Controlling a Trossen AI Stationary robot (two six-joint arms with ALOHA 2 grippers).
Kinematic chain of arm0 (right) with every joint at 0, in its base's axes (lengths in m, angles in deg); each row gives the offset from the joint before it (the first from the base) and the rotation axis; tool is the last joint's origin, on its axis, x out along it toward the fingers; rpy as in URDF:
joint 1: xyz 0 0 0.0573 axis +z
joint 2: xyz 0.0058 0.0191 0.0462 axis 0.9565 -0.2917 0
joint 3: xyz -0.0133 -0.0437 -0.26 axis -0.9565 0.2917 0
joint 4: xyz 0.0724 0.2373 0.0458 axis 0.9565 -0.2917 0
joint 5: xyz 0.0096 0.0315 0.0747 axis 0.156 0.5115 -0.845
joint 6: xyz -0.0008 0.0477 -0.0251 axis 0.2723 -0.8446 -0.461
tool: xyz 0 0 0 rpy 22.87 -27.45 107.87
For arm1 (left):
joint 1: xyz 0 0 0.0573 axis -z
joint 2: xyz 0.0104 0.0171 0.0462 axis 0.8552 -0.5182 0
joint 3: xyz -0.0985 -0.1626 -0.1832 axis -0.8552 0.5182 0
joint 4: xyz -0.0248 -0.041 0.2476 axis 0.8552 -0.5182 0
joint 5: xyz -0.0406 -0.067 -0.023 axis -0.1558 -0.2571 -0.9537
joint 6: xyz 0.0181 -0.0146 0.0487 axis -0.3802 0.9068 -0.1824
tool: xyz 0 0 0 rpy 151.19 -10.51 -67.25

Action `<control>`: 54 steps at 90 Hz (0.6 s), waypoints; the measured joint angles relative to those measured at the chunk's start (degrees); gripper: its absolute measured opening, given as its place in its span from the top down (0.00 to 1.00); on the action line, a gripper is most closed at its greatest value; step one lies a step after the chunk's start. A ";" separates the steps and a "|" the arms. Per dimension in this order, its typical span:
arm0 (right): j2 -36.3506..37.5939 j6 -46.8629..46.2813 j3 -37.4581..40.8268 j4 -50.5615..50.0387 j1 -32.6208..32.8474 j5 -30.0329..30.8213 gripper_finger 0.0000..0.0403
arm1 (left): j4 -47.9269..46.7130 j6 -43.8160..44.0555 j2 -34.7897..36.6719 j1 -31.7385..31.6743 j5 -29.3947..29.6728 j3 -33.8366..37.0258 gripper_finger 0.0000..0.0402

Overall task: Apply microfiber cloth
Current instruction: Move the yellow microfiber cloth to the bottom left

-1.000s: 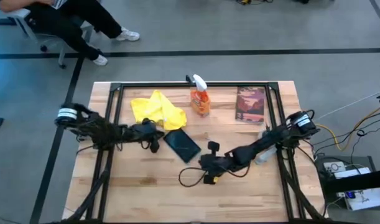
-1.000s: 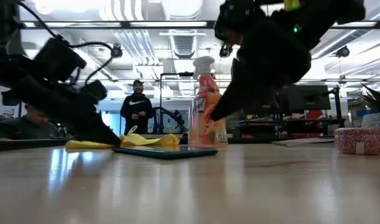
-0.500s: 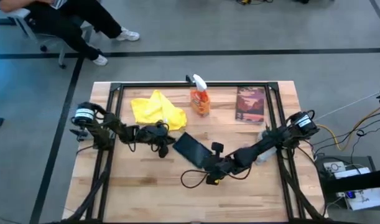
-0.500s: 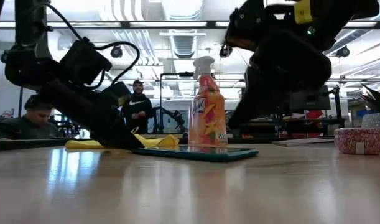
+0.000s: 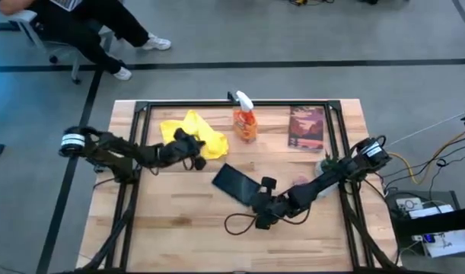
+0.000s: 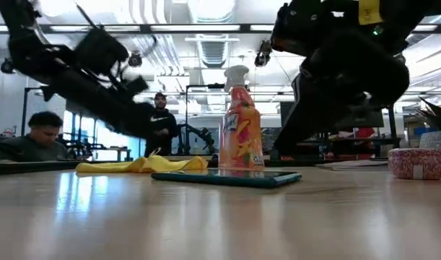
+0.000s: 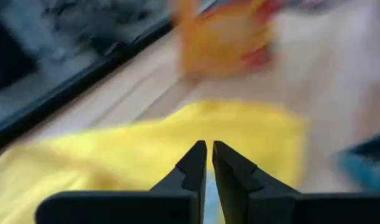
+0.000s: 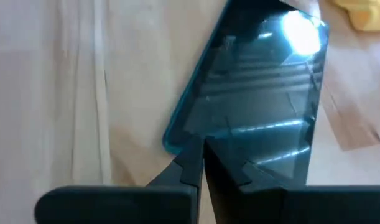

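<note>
Yellow cloth [image 5: 192, 135] lies crumpled at the desk's [image 5: 179, 221] back left, beside the spray bottle [image 5: 245, 122]. Left gripper [image 5: 189, 144] hovers over it, jaws closed; right gripper [image 5: 260, 204], jaws closed, hovers above the tablet [image 5: 232, 183].

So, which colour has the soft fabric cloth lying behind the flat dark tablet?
The soft fabric cloth is bright yellow; the high view shows it best.

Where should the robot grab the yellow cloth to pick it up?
Probably at a raised fold near the middle of the yellow cloth, coming straight down from above. It lies crumpled on the table, so folds stick up to pinch. The left hand is above it, fingers nearly shut.
</note>
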 joint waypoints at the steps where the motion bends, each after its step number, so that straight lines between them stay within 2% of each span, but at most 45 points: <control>1: 0.00 0.15 0.00 0.10 0.00 -0.01 1.00 | -0.69 0.40 -0.04 -0.70 0.02 -0.05 0.99; 12: 0.00 2.85 0.00 0.47 0.03 -0.19 1.00 | -5.58 3.72 -1.29 -6.50 0.25 -0.13 0.99; 26: 0.00 5.77 0.00 0.73 -0.24 -0.17 1.00 | -15.69 12.79 -1.49 -7.68 0.48 -0.11 1.00; 35: 0.00 7.46 -0.02 0.87 -0.50 0.06 1.00 | -22.59 21.26 -1.69 -7.00 0.75 -0.40 1.00; 42: 0.00 8.29 -0.02 0.91 -0.50 1.10 1.00 | -26.24 25.02 -1.47 -5.56 -1.20 -0.26 1.00; 54: 0.00 9.60 -0.02 0.91 -0.79 1.18 1.00 | -28.46 30.94 -0.28 0.62 -5.24 -0.33 1.00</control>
